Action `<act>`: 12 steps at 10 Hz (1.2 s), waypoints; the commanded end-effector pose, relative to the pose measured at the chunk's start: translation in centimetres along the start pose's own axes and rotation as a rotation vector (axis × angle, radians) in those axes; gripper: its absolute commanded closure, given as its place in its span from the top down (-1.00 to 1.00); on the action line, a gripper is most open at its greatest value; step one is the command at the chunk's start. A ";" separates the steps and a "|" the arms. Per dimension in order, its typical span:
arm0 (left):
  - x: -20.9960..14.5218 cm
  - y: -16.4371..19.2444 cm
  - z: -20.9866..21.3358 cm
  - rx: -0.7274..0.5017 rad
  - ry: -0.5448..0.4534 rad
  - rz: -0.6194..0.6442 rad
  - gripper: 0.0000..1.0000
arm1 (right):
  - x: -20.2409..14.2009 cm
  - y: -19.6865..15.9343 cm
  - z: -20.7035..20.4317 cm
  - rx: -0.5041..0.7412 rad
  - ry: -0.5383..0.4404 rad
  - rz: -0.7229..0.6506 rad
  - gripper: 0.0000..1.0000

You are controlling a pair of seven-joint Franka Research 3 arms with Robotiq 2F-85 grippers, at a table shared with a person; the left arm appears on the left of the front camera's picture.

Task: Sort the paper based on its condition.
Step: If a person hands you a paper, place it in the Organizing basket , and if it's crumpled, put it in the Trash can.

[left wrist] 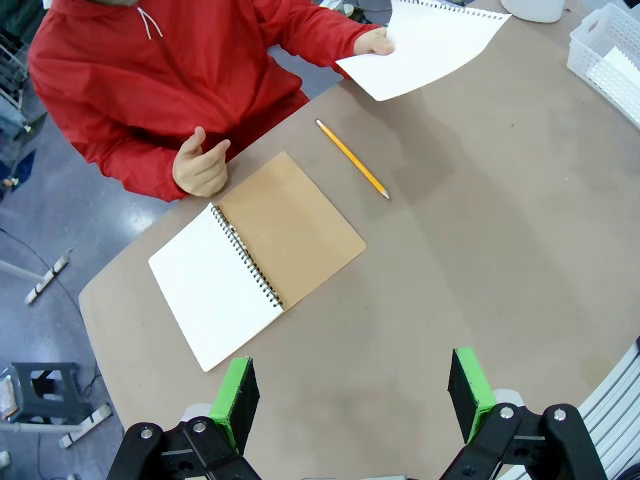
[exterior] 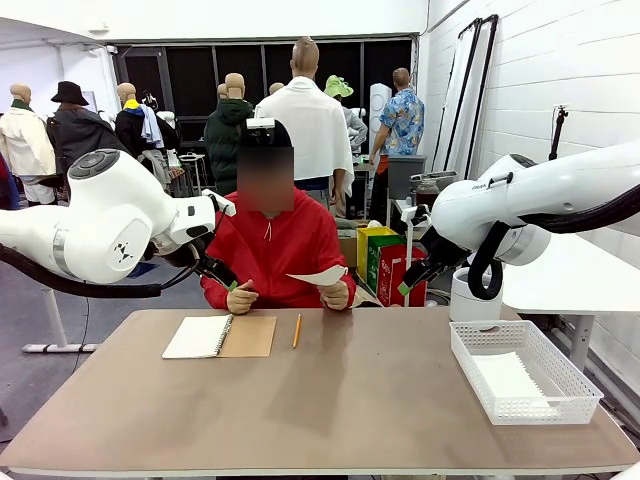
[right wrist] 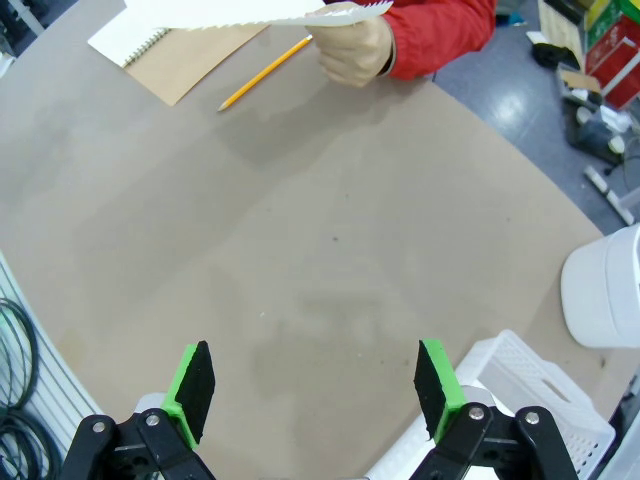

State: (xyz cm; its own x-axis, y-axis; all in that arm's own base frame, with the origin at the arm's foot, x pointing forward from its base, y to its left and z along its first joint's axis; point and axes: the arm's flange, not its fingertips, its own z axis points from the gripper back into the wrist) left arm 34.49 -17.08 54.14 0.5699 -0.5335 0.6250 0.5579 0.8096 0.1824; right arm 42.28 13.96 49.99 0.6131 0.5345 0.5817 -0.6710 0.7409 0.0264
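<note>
From the front camera, you saw a person in a red top seated at twelve o'clock of the brown table [exterior: 330,400], one hand [exterior: 336,294] holding a ragged-edged white sheet of paper [exterior: 318,275] above the far edge. The other hand [exterior: 241,297] rested closed near the open spiral notebook [exterior: 220,336], a yellow pencil [exterior: 296,330] just beside its brown cover. At four o'clock sat a white mesh tray [exterior: 530,400] with more paper [exterior: 510,378] inside.

Your left wrist camera showed what the front one hid: the left gripper [left wrist: 352,398] stood spread wide and empty above bare table, the notebook beyond it at eleven o'clock.

Your right wrist camera showed the right gripper [right wrist: 312,392] likewise spread and empty, the tray's rim at its five o'clock and a white container [right wrist: 605,300] at three o'clock.
</note>
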 end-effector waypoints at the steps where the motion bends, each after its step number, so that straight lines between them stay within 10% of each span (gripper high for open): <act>1: -0.2 0.1 -0.1 -0.004 0.001 0.002 1.00 | 0.0 0.0 0.0 -0.002 0.000 0.000 1.00; 4: -0.2 0.1 -0.1 -0.004 0.001 0.002 1.00 | 0.1 0.2 -0.1 0.012 0.018 -0.021 1.00; 12: -0.2 0.1 -0.1 -0.004 0.001 0.002 1.00 | 0.4 -1.0 -1.3 0.192 0.180 -0.665 1.00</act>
State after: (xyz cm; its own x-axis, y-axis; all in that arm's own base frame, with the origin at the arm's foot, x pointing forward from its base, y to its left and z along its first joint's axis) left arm 34.49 -17.08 54.14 0.5699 -0.5335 0.6249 0.5579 0.8096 0.1824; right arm 43.64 13.47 48.91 0.9501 0.1255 0.2856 -0.2456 0.8654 0.4369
